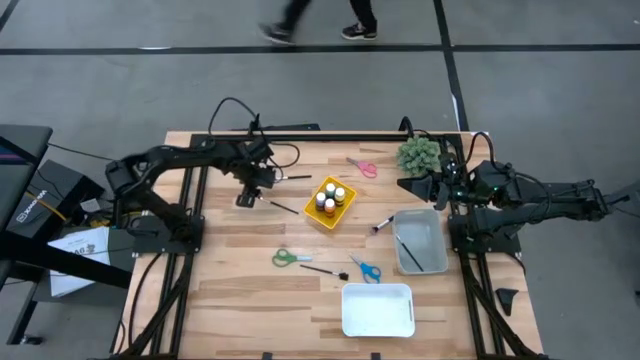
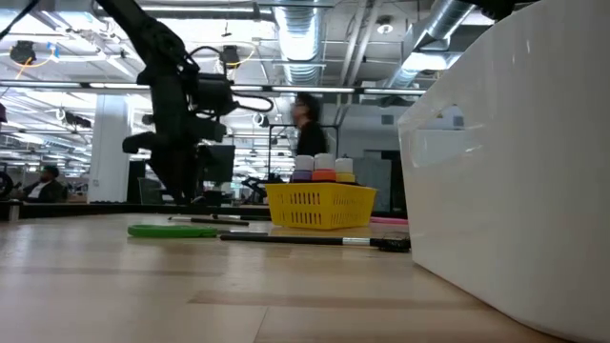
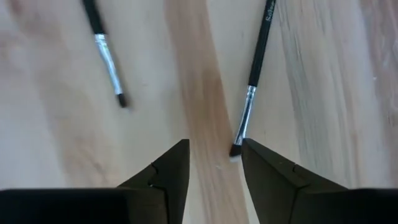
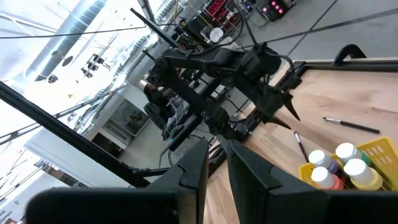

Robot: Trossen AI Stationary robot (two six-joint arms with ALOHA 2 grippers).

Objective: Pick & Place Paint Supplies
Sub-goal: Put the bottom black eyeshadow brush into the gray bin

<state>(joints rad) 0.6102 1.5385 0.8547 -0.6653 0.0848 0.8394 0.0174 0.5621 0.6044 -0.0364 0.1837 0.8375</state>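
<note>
Wooden tabletop fills the left wrist view, where we see the left gripper (image 3: 214, 163) poised low with its jaws partly apart and empty, the bristle tip of a dark-handled brush (image 3: 254, 84) just touching the inner edge of one finger. Its long axis runs from that tip toward one o'clock. The right gripper (image 4: 216, 165), narrow and empty, waits well apart, so our left arm is nearer.

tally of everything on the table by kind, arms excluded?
Brushes: 5 (one inside the grey bin)
Paint bottles: 4
Scissors: 3
Bins: 2
Yellow basket: 1
Plant: 1
Total: 16
</note>
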